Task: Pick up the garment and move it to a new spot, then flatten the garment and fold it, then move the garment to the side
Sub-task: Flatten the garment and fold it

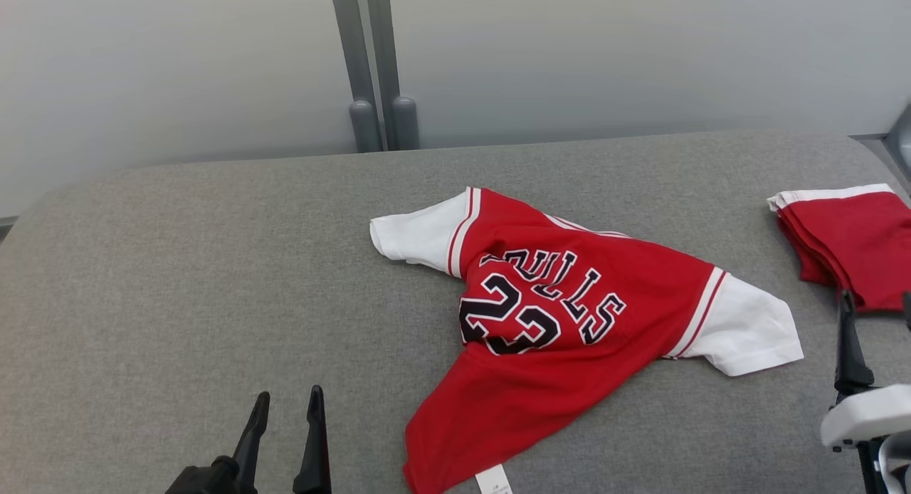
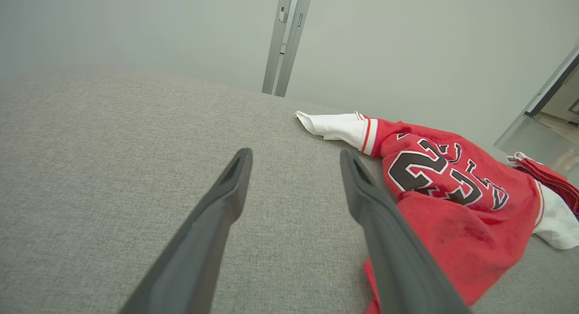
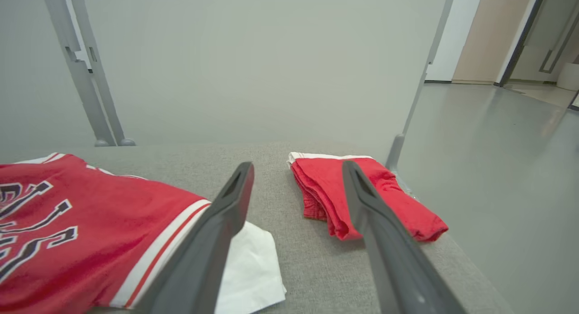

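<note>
- The right pincer (image 3: pixel 298 165) is seen spread wide and empty, held low over the grey worktop (image 1: pixel 178 280); in the head view it is cut off by the frame's edge.
- The garment (image 1: pixel 569 316), a rumpled red jersey, is spread to its left, its white sleeve (image 3: pixel 255 268) partly hidden behind one finger.
- A folded red pile (image 3: pixel 321 187) lies just ahead.
- The left pincer (image 1: pixel 290 393) is likewise released and empty, pointed forward, with the garment at its right.

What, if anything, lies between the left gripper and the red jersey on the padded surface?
Nothing visible does: bare grey surface lies between the open left gripper and the jersey. The folded red stack sits beyond the jersey, on the robot's right, off that path.
</note>
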Tool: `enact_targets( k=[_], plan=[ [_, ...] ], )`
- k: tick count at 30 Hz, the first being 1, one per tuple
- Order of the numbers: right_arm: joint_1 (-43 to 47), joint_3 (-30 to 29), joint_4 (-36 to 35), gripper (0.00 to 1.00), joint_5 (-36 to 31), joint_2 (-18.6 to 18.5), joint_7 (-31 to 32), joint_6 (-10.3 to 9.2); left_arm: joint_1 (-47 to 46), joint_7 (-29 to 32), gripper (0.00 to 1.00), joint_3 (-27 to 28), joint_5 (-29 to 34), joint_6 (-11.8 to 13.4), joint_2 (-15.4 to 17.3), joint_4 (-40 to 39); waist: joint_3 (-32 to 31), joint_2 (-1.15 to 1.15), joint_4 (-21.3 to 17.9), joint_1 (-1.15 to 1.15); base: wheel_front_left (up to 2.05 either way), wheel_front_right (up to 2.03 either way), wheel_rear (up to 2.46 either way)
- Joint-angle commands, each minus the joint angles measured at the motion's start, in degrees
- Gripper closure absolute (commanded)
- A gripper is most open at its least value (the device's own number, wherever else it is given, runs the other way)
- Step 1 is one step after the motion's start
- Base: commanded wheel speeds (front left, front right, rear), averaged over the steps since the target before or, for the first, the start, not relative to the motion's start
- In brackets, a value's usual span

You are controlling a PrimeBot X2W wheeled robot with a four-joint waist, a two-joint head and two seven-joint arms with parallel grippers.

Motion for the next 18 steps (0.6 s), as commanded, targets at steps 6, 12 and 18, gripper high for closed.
enact_targets(
  k=[6,12,18],
  plan=[
    [11.77,-2.25,-18.19,0.0,-3.11,5.09,-0.15,-0.02,1.31,0.0,0.0,1.15,1.44,0.06,0.15,-1.36,-0.12,0.0,-0.58,0.0,0.0,0.0,0.0],
    [15.59,-4.35,-22.44,0.0,-3.05,7.5,-0.16,-0.02,2.61,0.0,0.0,2.7,1.83,0.68,0.15,-3.42,-0.87,0.0,-0.3,0.0,0.0,0.0,0.0],
    [16.59,-1.61,-20.92,0.0,-2.76,7.34,-0.16,-0.02,3.73,0.0,0.0,3.72,3.0,-0.6,0.15,-3.4,-1.77,0.0,0.2,0.0,0.0,0.0,0.0]
  ],
)
